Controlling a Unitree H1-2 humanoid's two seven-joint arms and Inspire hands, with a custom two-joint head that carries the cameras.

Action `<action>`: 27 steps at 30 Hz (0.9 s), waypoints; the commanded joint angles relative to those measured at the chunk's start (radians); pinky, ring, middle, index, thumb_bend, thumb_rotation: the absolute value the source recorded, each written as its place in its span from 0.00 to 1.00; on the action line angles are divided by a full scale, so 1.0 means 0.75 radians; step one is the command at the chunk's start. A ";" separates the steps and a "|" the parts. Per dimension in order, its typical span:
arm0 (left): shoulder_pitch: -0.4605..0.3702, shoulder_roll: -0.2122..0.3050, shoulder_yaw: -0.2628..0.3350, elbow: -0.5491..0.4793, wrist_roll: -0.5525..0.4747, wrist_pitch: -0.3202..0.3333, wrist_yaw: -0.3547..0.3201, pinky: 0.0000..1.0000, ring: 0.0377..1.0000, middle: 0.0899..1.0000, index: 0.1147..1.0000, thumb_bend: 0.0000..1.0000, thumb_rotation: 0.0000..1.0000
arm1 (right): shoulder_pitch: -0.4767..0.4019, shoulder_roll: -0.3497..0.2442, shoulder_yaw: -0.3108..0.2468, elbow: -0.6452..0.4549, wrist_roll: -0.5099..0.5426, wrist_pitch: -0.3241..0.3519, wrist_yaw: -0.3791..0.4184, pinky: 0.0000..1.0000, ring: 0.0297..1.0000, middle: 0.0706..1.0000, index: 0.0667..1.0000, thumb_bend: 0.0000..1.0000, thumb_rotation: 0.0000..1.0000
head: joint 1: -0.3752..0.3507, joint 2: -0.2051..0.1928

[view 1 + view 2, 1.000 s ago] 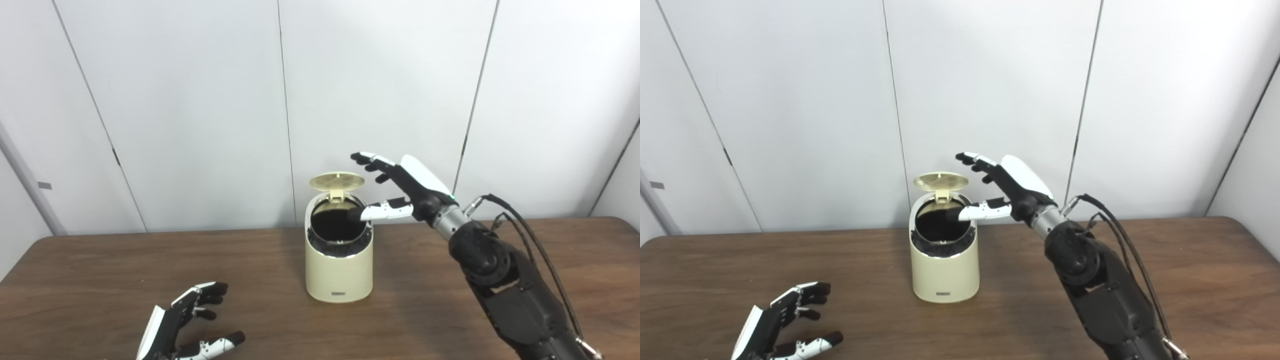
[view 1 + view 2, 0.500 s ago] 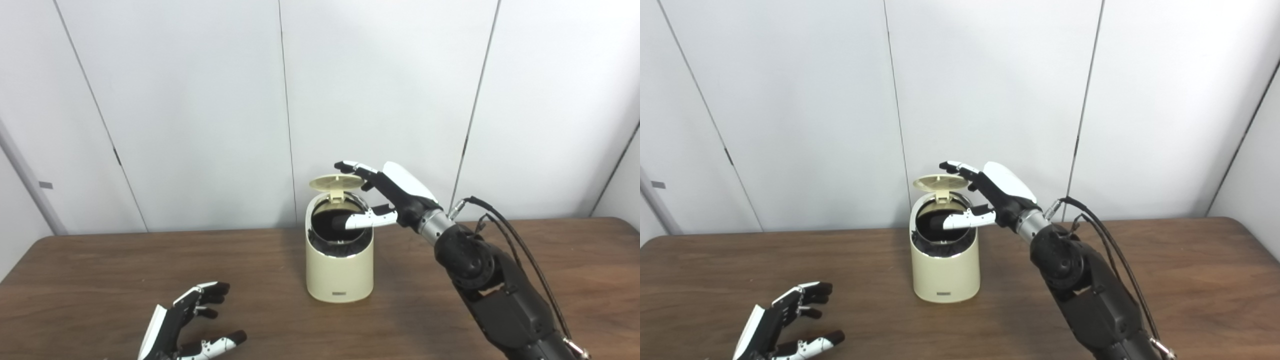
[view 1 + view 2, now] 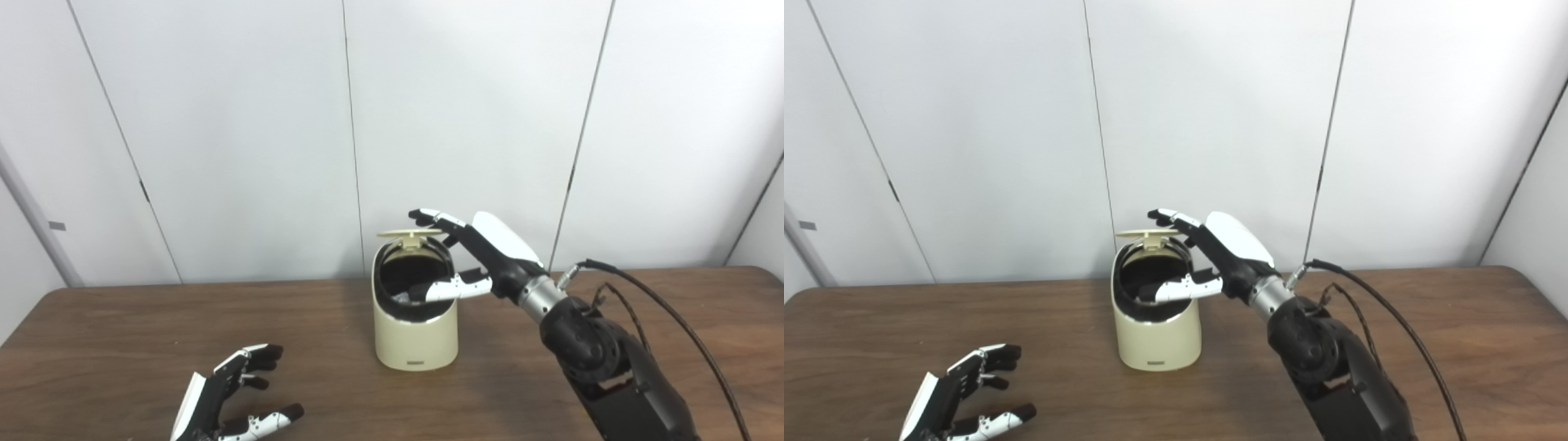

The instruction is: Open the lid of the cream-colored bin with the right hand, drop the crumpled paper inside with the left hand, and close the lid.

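The cream-colored bin [image 3: 416, 318] stands on the brown table [image 3: 643, 294] just below the middle of the frame, and its lid [image 3: 409, 233] is up on the rear hinge, seen almost edge-on as a thin flat disc above the dark mouth. The right hand [image 3: 474, 257], reaching in from the lower right, is spread and holds nothing: its fingers [image 3: 436, 217] lie over the top of the lid, touching it or just above it, while the thumb [image 3: 450, 287] stretches across the front of the opening. The bin leans a little toward the front. The left hand [image 3: 958, 395] rests low in the lower left of the frame, well apart from the bin, its fingers apart and empty. No crumpled paper shows on the table or in either hand; something pale glints inside the dark liner near the thumb, too small to name, so whether the paper is in there cannot be told for sure. Judging by the empty left hand and the right hand set on the lid, the opening and the drop look finished and the closing is the step in hand; what is left is pressing the lid down flat onto the rim. Counted: one bin, one lid, two hands, one table, and no loose paper in view.
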 commanded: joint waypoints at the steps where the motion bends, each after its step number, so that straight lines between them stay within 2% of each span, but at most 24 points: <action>1: -0.030 0.007 -0.003 -0.003 0.008 -0.036 0.030 0.62 0.72 0.72 0.69 0.92 0.27 | 0.003 -0.001 -0.007 -0.078 0.018 0.000 0.015 0.71 0.82 0.85 0.87 1.00 0.71 | -0.001 0.003; 6: -0.033 0.009 -0.002 0.003 0.003 -0.042 0.028 0.62 0.71 0.72 0.69 0.93 0.28 | 0.069 -0.012 0.003 -0.171 -0.011 0.029 0.040 0.72 0.83 0.85 0.88 1.00 0.70 | -0.004 0.008; 13: -0.031 0.012 0.000 -0.006 -0.017 -0.028 0.017 0.62 0.72 0.72 0.69 0.93 0.27 | 0.148 -0.019 -0.002 -0.214 -0.007 0.009 0.033 0.69 0.82 0.86 0.86 1.00 0.72 | -0.009 0.012; 22: -0.025 0.015 0.003 -0.006 -0.025 -0.031 0.018 0.64 0.72 0.72 0.70 0.91 0.24 | 0.141 -0.028 -0.017 -0.204 -0.024 0.047 0.041 0.69 0.82 0.86 0.88 1.00 0.73 | -0.008 0.017; 27: -0.022 0.013 0.001 -0.021 -0.001 -0.018 0.025 0.64 0.72 0.72 0.69 0.92 0.26 | 0.123 -0.032 -0.023 -0.190 -0.026 0.050 0.047 0.70 0.83 0.86 0.88 1.00 0.72 | -0.005 0.018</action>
